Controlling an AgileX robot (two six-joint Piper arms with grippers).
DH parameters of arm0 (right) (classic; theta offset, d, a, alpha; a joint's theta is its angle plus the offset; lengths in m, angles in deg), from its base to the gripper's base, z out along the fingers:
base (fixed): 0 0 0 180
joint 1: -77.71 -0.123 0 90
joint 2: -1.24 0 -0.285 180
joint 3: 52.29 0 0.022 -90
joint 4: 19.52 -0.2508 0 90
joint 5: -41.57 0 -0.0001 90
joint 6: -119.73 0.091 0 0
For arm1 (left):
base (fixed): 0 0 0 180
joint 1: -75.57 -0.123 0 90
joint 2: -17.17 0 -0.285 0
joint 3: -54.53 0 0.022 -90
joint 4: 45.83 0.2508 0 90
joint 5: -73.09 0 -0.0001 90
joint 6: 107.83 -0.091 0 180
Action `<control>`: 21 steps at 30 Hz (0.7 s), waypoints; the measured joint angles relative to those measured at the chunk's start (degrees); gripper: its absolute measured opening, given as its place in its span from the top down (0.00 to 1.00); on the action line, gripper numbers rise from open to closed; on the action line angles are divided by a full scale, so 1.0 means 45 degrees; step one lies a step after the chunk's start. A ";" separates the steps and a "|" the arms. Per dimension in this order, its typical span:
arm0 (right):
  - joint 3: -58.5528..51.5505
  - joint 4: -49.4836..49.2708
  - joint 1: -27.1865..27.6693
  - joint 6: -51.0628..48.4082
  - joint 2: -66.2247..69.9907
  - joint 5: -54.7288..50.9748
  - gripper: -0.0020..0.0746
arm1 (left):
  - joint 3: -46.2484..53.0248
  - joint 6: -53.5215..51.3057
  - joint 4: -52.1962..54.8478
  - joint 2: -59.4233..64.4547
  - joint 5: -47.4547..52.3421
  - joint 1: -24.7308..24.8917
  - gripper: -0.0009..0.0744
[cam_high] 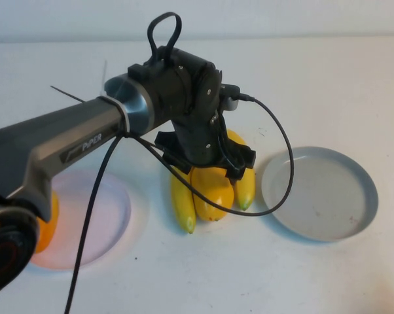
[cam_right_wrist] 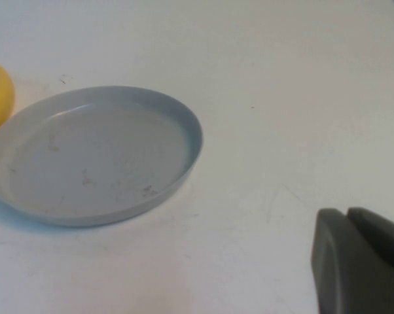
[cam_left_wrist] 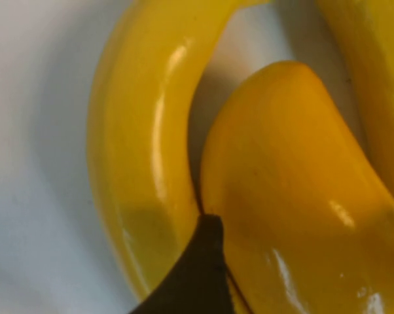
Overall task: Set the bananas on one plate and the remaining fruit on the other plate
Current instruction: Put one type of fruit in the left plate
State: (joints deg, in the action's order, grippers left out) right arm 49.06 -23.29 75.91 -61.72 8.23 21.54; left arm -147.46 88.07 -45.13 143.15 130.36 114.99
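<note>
On the white surface [cam_high: 328,275], an orange mango [cam_high: 45,226] lies on the pink plate [cam_high: 99,216]. The left tool [cam_high: 207,163], spread wide, straddles a yellow mango [cam_high: 211,193] flanked by two bananas [cam_high: 182,203]. Farther right sits the grey plate [cam_high: 319,193], with the right tool [cam_right_wrist: 360,261] pressed together beside it.

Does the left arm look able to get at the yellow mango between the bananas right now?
Probably yes. The left pincer is open directly over the yellow mango, nothing covering it, though a banana lies close on each side. The right pincer, shut, sits by the grey plate.
</note>
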 joint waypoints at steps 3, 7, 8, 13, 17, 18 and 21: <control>0.0000 0.0000 0.0000 0.0000 0.0000 0.0000 1.00 | 0.0000 0.0049 0.0000 0.0189 -0.0052 0.0000 0.10; 0.0000 0.0000 0.0000 0.0000 0.0000 0.0000 1.00 | 0.0000 0.0079 -0.0023 0.0318 -0.0052 0.0000 0.10; 0.0000 0.0000 0.0000 0.0000 0.0000 0.0000 1.00 | -0.0010 0.0079 -0.0023 0.0350 -0.0052 0.0000 0.10; 0.0000 0.0000 0.0000 0.0000 0.0000 0.0000 1.00 | -0.0010 0.0079 -0.0154 0.0560 -0.0110 0.0000 0.10; 0.0000 0.0000 0.0000 0.0000 0.0000 0.0000 1.00 | -0.0030 0.0021 -0.0226 0.0796 -0.0110 0.0000 0.10; 0.0000 0.0000 0.0000 0.0000 0.0000 0.0000 1.00 | -0.0030 -0.0095 -0.0252 0.0828 -0.0110 0.0000 0.10; 0.0000 0.0000 0.0000 0.0000 0.0000 0.0000 1.00 | -0.0030 -0.0451 -0.0457 0.0876 -0.0110 0.0000 0.10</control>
State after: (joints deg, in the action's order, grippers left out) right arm 49.06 -23.29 75.91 -61.72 8.23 21.54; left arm -147.59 86.04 -47.19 147.10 129.87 114.99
